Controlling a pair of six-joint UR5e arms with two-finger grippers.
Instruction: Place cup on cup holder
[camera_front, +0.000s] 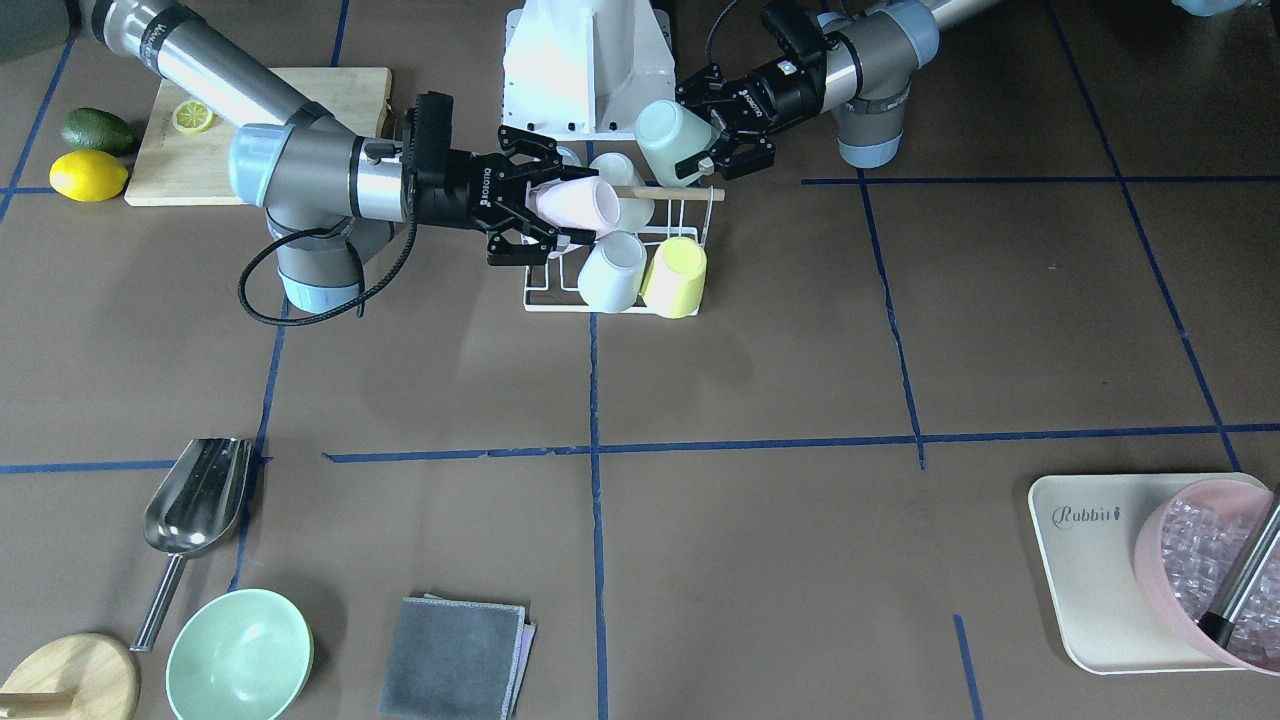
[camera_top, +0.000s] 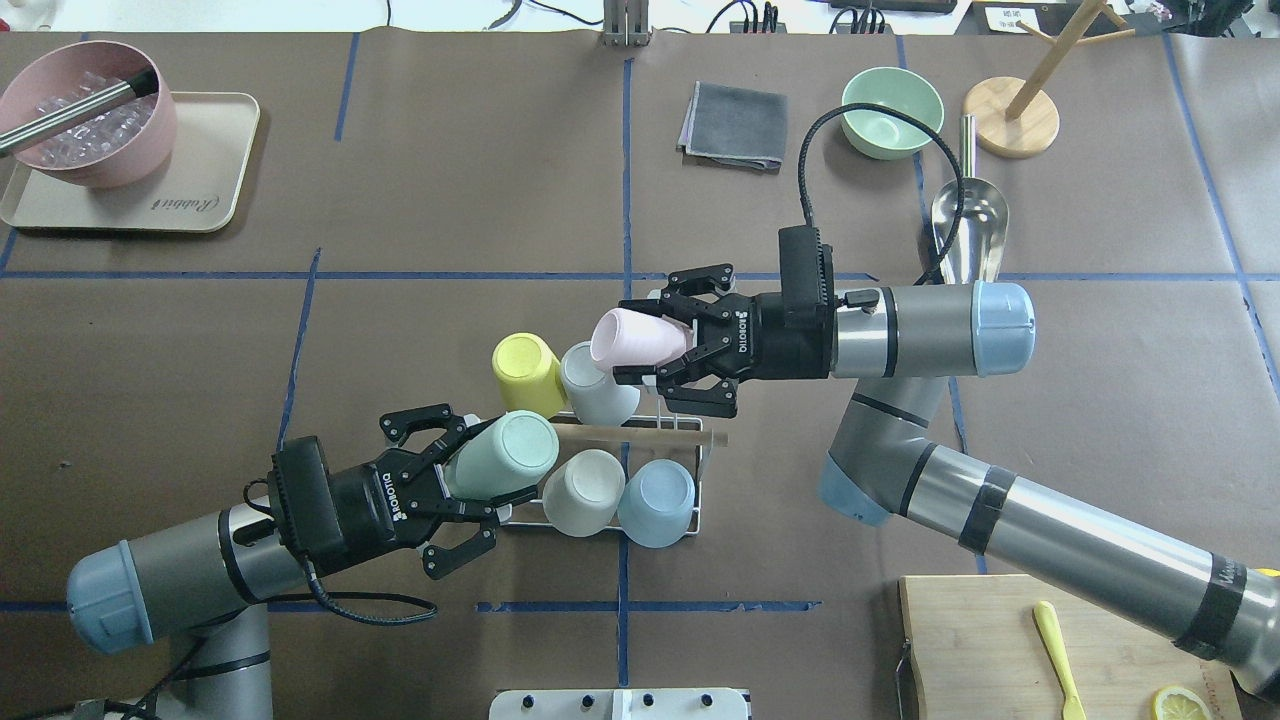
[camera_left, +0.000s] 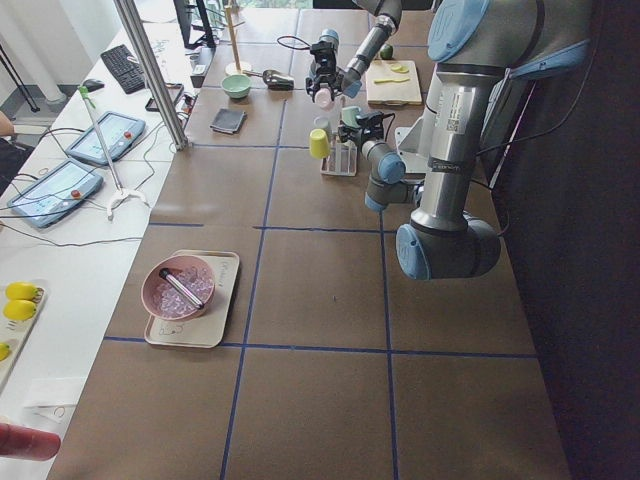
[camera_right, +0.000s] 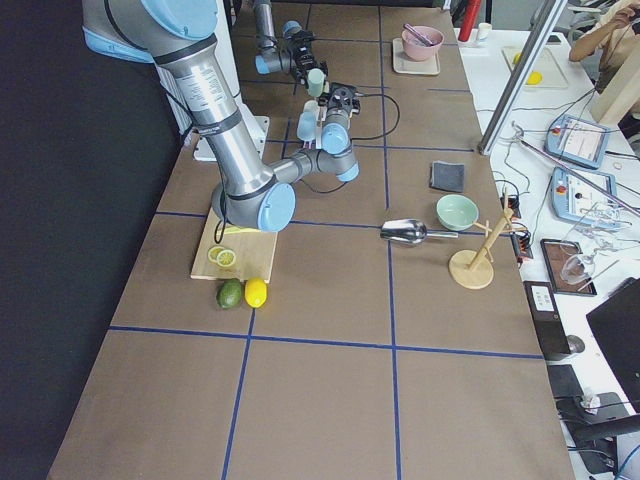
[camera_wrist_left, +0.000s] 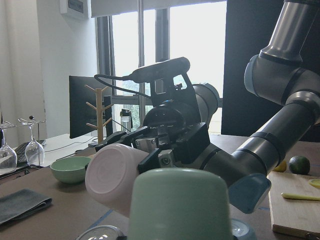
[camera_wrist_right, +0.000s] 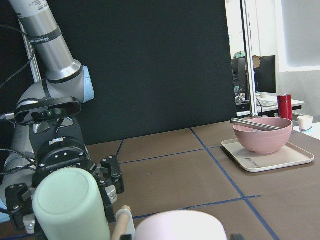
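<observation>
Right hand (camera_top: 637, 341) gripping pink cup (camera_top: 622, 336), sideways just over empty far corner of rack (camera_top: 650, 436); left hand (camera_top: 484, 466) gripping green cup (camera_top: 512, 450), near corner.

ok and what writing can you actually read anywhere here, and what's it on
"Rabbit", in script, on the beige tray under the pink bowl.
"ROBOTIQ" on the body of the left gripper, which holds the mint cup.
"ROBOTIQ" on the body of the right gripper, which holds the pink cup.
Lettering on the right arm: too blurred to read.
Nothing else is legible.
</observation>
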